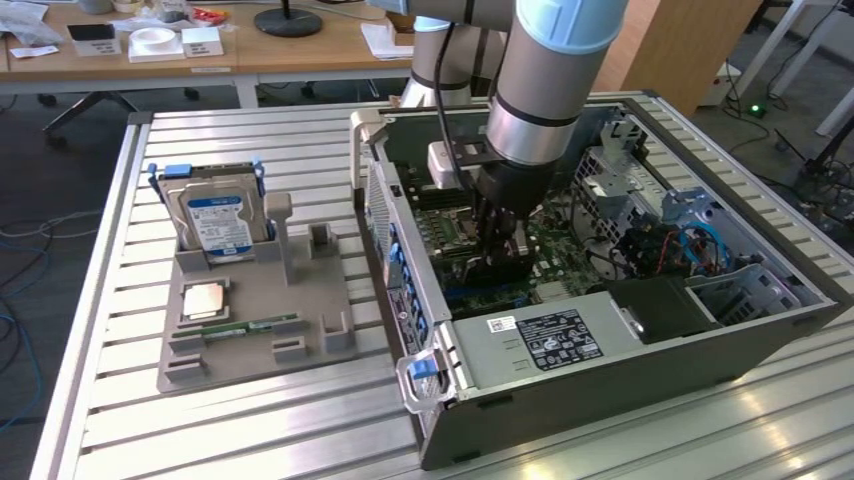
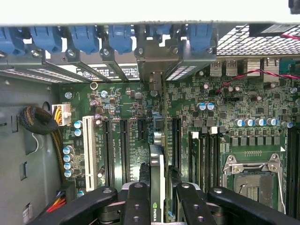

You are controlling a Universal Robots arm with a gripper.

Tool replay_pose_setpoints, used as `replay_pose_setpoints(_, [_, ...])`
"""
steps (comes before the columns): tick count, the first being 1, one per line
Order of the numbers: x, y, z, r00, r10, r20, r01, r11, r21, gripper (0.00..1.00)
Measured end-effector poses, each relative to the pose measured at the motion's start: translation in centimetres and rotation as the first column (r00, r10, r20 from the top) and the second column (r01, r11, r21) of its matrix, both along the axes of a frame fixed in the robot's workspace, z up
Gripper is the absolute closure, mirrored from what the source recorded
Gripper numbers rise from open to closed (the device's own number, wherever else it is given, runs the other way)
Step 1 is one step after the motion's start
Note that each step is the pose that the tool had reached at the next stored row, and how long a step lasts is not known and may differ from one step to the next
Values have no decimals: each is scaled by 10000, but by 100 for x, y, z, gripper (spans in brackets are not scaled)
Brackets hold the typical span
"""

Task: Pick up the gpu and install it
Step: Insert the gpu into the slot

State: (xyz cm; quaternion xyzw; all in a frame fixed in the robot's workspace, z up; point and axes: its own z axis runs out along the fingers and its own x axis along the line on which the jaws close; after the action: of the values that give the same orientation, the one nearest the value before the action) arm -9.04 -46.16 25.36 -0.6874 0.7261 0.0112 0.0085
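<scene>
**A:** Where is the gpu (image 2: 157, 180) at this moment?

**B:** Inside the open computer case (image 1: 601, 375). The case lies on its side on the slatted metal surface (image 1: 267, 430), right of centre in the exterior view. The card stands on edge above the motherboard (image 2: 117, 101). The wrist view looks along its thin edge, with a green logo on the near end.

**A:** And the jaws?

**B:** Clamped on the card, with one black finger (image 2: 138, 201) against each face. The arm (image 1: 547, 90) hangs from the upper middle of the exterior view straight into the case.

**A:** Is the card in a slot?

**B:** It runs parallel to the long black slots (image 2: 124, 145), just beside them. The white slot (image 2: 87, 150) is well off to one side and the CPU socket (image 2: 255, 180) is off to the other. Its far end points toward the case wall that carries the blue clips (image 2: 84, 37). Whether its lower edge is seated, I cannot tell.

**A:** What lies outside the case?

**B:** At the exterior view's left, a grey holder (image 1: 254, 350) sits on the surface. A hard drive (image 1: 220, 225) with a blue label stands upright at the holder's far end. A square chip (image 1: 203, 300) lies flat in the middle, and a green RAM stick (image 1: 254, 326) lies just beside it. All three are well apart from the case.
</scene>
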Motion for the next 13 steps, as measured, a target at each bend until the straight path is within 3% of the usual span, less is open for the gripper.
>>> replay_pose_setpoints(13, [-6, 0, -1, 10000, 0, 2, 0, 10000, 2, 74])
